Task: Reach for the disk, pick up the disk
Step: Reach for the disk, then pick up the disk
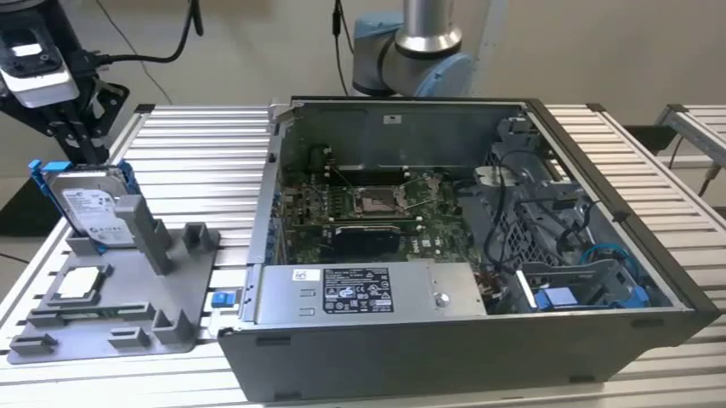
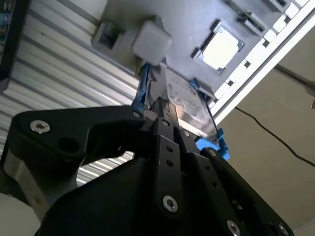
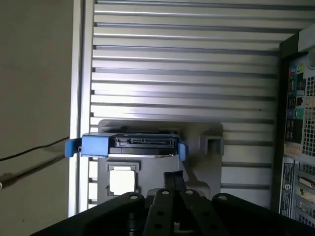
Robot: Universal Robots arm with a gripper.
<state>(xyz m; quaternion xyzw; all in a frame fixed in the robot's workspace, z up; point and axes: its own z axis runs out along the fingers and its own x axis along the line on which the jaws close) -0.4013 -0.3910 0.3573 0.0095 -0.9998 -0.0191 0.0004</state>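
The step in hand is the reach. The pincer [image 1: 82,153] hangs over the disk [image 1: 93,204], its tips close to the disk's top edge. Whether they touch it cannot be made out. In both wrist views the two black fingers [image 3: 170,181] lie drawn together with hardly a slit between them and hold nothing. The disk [image 3: 142,142] sits beyond the tips, not between them.

To do this well, I judge that the jaws need to part wider than the disk is thick. They should be centred over the top edge and come straight down along the disk's flat faces, gripping the metal body rather than the bracket's springy ears.

The disk stands on edge in a slot at the far end of a grey fixture [image 1: 136,289], close to the counter [image 1: 193,153] edge on the exterior view's left and well apart from the open computer case [image 1: 454,340]. It is a flat silver drive with a white label on its face, and a bright blue bracket [image 3: 93,145] clasps its sides. A small square chip [image 1: 80,283] lies flat on the same fixture, near the disk.
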